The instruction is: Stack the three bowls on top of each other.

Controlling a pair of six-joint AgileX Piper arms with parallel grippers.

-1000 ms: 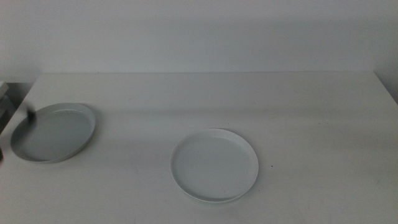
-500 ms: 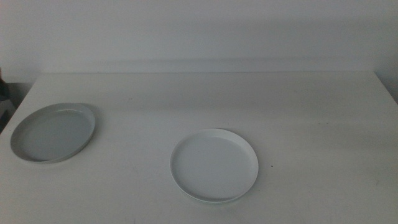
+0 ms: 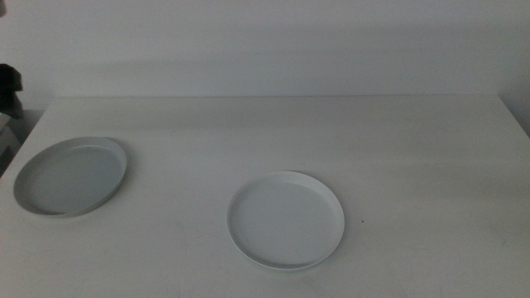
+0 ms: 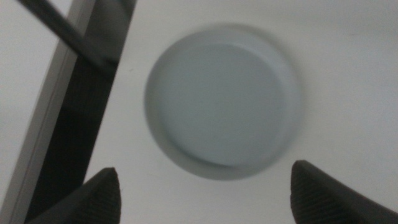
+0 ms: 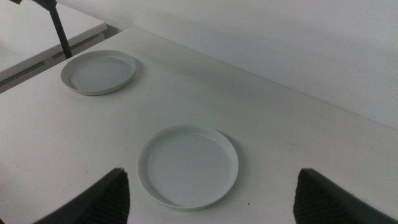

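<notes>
The grey-blue bowl (image 3: 70,176) lies flat near the table's left edge. It also shows in the left wrist view (image 4: 224,102) and the right wrist view (image 5: 98,71). The white bowl (image 3: 286,219) lies at the table's front middle, and shows in the right wrist view (image 5: 188,165). The mint green bowl is out of view. My left gripper (image 4: 205,169) is open and empty, high above the grey-blue bowl. Only a dark bit of that arm (image 3: 10,83) shows at the far left of the middle view. My right gripper (image 5: 212,171) is open and empty, held back above the table's near right side, outside the middle view.
The white table (image 3: 373,141) ends in a left edge close to the grey-blue bowl, with a dark gap and a pale frame (image 4: 56,112) beyond it. A wall stands behind the table.
My left gripper has moved away from the grey-blue bowl's left rim to the upper left. The bowl has not moved. The white bowl has not moved.
</notes>
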